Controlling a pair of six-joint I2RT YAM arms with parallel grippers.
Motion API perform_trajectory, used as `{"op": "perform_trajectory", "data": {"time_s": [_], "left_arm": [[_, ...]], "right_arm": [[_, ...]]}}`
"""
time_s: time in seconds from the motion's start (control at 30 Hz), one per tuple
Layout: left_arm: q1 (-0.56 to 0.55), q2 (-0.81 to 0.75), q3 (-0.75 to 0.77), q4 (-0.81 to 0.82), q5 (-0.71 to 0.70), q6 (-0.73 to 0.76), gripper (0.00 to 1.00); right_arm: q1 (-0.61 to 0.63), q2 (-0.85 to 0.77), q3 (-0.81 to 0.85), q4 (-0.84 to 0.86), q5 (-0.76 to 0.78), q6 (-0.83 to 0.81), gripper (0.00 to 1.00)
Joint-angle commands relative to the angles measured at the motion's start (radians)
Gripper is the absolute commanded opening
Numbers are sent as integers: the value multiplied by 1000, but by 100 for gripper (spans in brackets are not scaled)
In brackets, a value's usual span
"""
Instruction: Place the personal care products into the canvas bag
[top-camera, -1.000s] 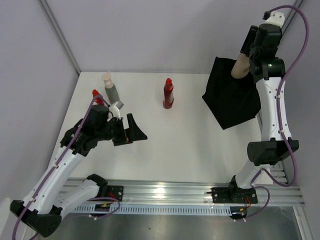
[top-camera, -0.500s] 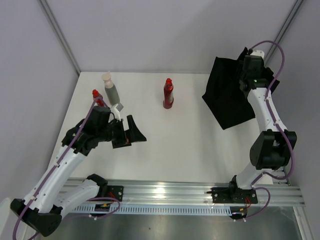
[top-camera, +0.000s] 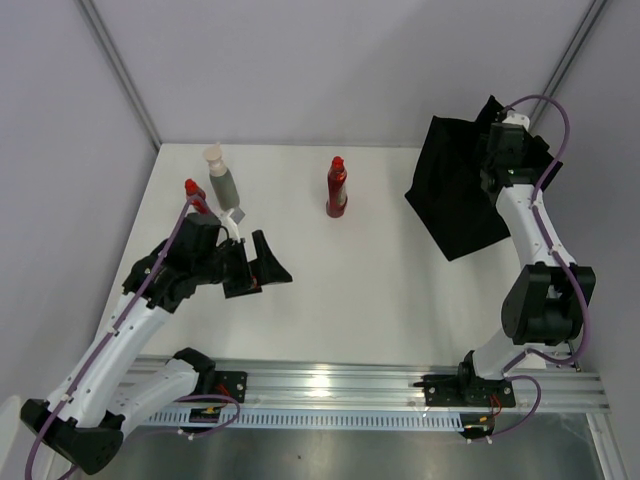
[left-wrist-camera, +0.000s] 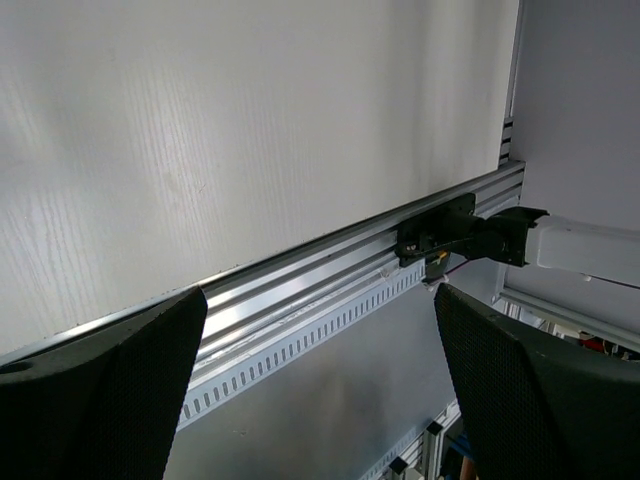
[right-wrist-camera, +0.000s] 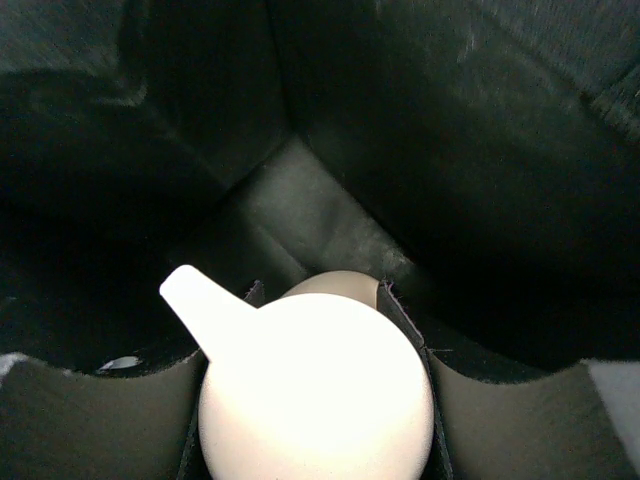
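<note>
A: Where is the beige bottle (right-wrist-camera: 338, 288)?

B: The right pincer (right-wrist-camera: 315, 425) is clenching it inside the black canvas bag (top-camera: 455, 205), which is standing at the table's (top-camera: 380, 300) far right corner.

A: And the rest?

B: The all-red bottle (top-camera: 337, 188) is standing upright at the far middle. The grey-green bottle (top-camera: 220, 180) and the small red-capped bottle (top-camera: 193, 192) are standing far left. The left pincer (top-camera: 262, 265) is gaping wide beside them, holding nothing.
</note>
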Motion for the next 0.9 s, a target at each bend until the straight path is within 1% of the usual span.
{"op": "perform_trajectory", "data": {"time_s": [0.0, 0.2, 0.23, 0.27, 0.33, 0.47, 0.57, 0.6, 0.7, 0.8, 0.87], "left_arm": [[-3, -20, -13, 10, -9, -26, 99], [-3, -25, -10, -4, -15, -23, 99], [-3, -26, -6, -10, -17, -20, 99], [-5, -28, -7, -11, -21, -20, 99], [-5, -29, -7, -14, -26, -18, 99], [-3, -32, -13, -17, -26, -21, 99], [-5, -35, -10, -16, -27, -23, 99], [-5, -35, -9, -16, -26, -23, 99], [-3, -34, -6, -17, -24, -23, 99], [-5, -35, -1, -23, -24, -20, 99], [-5, -40, 1, -28, -27, -18, 99]], "right_arm": [[-7, -58, 5, 88, 17, 17, 5], [-8, -10, -6, 47, 23, 49, 12], [-8, -7, -9, 47, 22, 54, 16], [-8, -4, -10, 47, 19, 56, 17], [-8, 5, -10, 33, 20, 62, 23], [-8, 21, -6, 2, 43, 62, 28], [-11, 30, -3, -8, 46, 60, 34], [-13, 31, 0, -13, 45, 60, 39], [-18, 50, 10, -45, 45, 68, 50], [-21, 71, 26, -83, 50, 79, 57], [-21, 70, 25, -90, 48, 79, 59]]}}
